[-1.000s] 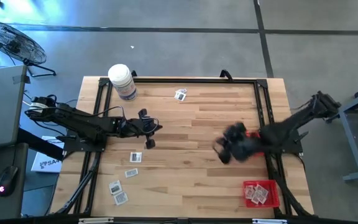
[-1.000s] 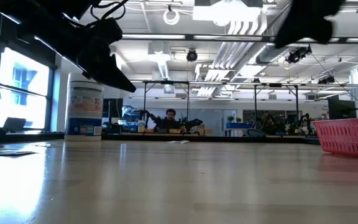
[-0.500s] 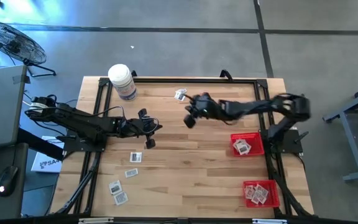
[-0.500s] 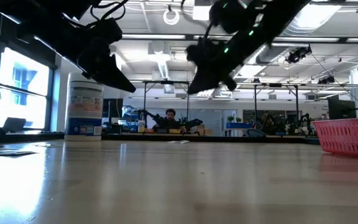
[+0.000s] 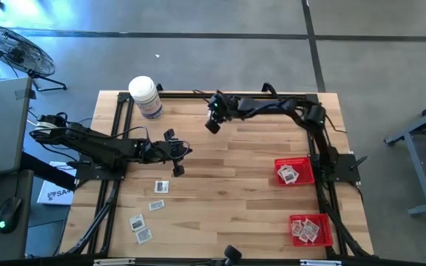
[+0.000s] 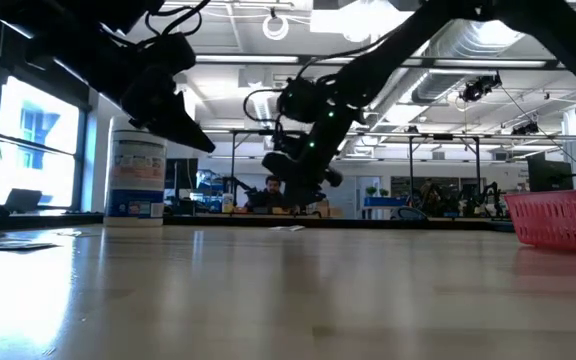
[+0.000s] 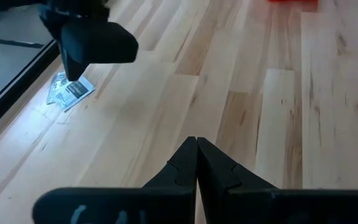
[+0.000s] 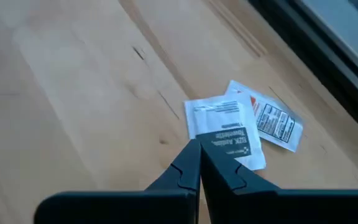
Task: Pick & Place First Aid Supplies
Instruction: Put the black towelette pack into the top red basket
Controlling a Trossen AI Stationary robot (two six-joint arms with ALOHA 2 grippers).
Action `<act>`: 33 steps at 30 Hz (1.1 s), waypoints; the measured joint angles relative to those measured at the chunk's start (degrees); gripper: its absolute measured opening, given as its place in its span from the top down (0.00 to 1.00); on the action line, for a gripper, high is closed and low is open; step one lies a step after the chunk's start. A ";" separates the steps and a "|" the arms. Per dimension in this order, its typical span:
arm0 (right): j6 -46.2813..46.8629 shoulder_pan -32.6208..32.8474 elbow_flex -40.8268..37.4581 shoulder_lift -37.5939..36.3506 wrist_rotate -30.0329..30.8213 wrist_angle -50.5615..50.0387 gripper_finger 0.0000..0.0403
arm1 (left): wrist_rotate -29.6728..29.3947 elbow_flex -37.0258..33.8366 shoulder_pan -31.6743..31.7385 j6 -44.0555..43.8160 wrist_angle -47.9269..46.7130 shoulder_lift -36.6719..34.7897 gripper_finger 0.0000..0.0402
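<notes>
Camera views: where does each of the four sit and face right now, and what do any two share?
High view: overhead, straight down on the table; both arms show.
Low view: table-top height, level across into the room; both arms come in from above.
Left wrist view: behind the shut left gripper, facing across bare planks.
Right wrist view: behind the shut right gripper, above two overlapping packets by the table edge.
Shared: the left wrist view also catches those packets and the right gripper over them.

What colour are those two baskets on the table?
Red, both baskets; the high view shows them best.
</notes>
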 joint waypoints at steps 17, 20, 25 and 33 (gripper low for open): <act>-20.45 -0.76 4.04 2.52 2.01 -6.92 1.00 | -0.42 0.00 0.00 0.19 -1.97 0.02 1.00; -26.82 -2.94 4.04 2.52 -5.26 -7.01 1.00 | -0.41 0.00 -0.02 0.19 -1.96 0.02 1.00; -30.79 -8.30 4.04 2.52 -14.20 -6.98 1.00 | -0.39 0.00 0.00 0.19 -1.92 0.02 1.00; -44.30 -12.50 5.80 3.76 -23.08 -8.17 1.00 | -1.16 0.00 -0.01 0.19 -0.85 0.02 1.00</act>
